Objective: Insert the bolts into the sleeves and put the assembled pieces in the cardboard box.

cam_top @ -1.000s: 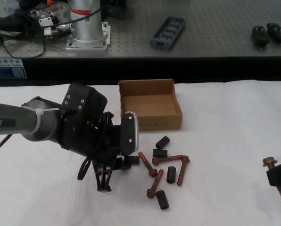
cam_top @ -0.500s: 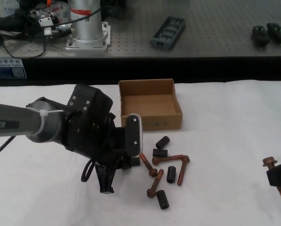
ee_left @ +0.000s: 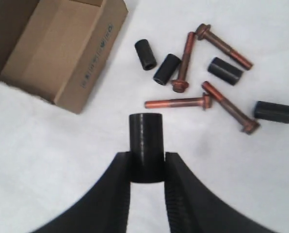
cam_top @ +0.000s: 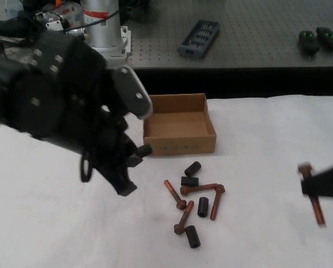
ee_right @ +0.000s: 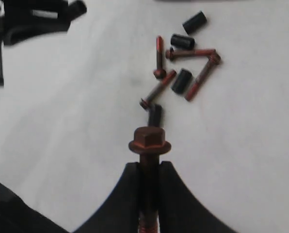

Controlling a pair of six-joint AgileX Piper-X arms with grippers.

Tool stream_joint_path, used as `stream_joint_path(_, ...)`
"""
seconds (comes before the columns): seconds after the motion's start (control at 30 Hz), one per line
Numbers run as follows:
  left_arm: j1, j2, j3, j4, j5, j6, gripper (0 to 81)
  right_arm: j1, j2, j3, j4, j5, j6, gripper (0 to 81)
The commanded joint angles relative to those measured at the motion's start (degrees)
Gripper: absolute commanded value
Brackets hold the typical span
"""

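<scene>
My left gripper (ee_left: 147,162) is shut on a black sleeve (ee_left: 146,145), held tilted above the white cloth; in the high view this sleeve (cam_top: 144,149) sticks out of the left gripper (cam_top: 134,159) left of the cardboard box (cam_top: 180,146). The box (ee_left: 52,53) is open and holds nothing. My right gripper (ee_right: 148,171) is shut on a copper bolt (ee_right: 149,141), head outward; in the high view the bolt (cam_top: 312,192) hangs at the far right. Several loose bolts (cam_top: 199,188) and black sleeves (cam_top: 192,237) lie in front of the box.
A white cloth (cam_top: 256,139) covers the bench. Behind it, on the perforated table, stand a metal post base (cam_top: 102,33), a grey rack (cam_top: 198,36) and two dark knobs (cam_top: 320,39). The bulky left arm (cam_top: 49,95) hangs over the cloth's left half.
The left arm has risen off the cloth with the sleeve, up and to the left. The right gripper with its bolt has shifted slightly left and up.
</scene>
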State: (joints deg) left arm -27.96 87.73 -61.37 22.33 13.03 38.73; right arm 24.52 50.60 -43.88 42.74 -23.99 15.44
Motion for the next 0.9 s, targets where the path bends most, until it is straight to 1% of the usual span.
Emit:
stream_joint_path(0.0, 0.47, -8.31, 1.62, 9.69, 6.12, -10.02, 0.6, 0.3, 0.22, -0.28, -6.48, -2.7, 6.25, 2.8)
stream_joint_path(0.07, 0.6, -11.98, 4.3, 9.57, 9.0, -13.76, 0.6, 0.3, 1.3, -0.28, -12.11, -4.46, 11.1, 2.8)
stream_joint_path(0.17, 0.6, -17.23, 9.32, 7.52, 10.5, -18.08, 0.6, 0.3, 4.01, -0.28, -18.83, -8.93, 16.05, 2.8)
stream_joint_path(0.23, 0.6, -20.92, 12.47, 4.57, 12.48, -22.84, 0.6, 0.3, 6.37, -0.28, -23.61, -11.12, 19.56, 2.8)
stream_joint_path(0.37, 0.6, -27.06, 18.39, -3.9, 18.5, -32.81, 0.6, 0.55, 11.22, -0.28, -33.38, -15.83, 27.14, 2.8)
stream_joint_path(0.4, 0.6, -28.29, 19.82, -6.45, 19.26, -35.45, 0.6, 0.9, 12.12, -0.28, -35.66, -16.08, 28.88, 2.8)
stream_joint_path(0.5, 0.6, -30.76, 23.62, -13.76, 21.21, -42.55, 0.6, 3.24, 15.1, -0.28, -41.32, -16.53, 32.68, 2.8)
stream_joint_path(0.6, 0.6, -32.19, 26.17, -19.19, 24.26, -47.09, 0.6, 6.52, 17.91, -0.28, -46.21, -16.88, 36.05, 2.8)
stream_joint_path(0.73, 0.6, -32.55, 27.89, -24.79, 27.54, -51.32, 0.6, 10.63, 20.36, -0.28, -53.11, -16.88, 39.87, 2.8)
stream_joint_path(0.87, 0.6, -32.55, 27.88, -28.37, 30.12, -52.72, 0.6, 12.99, 20.99, -0.28, -56.12, -16.88, 41.55, 2.8)
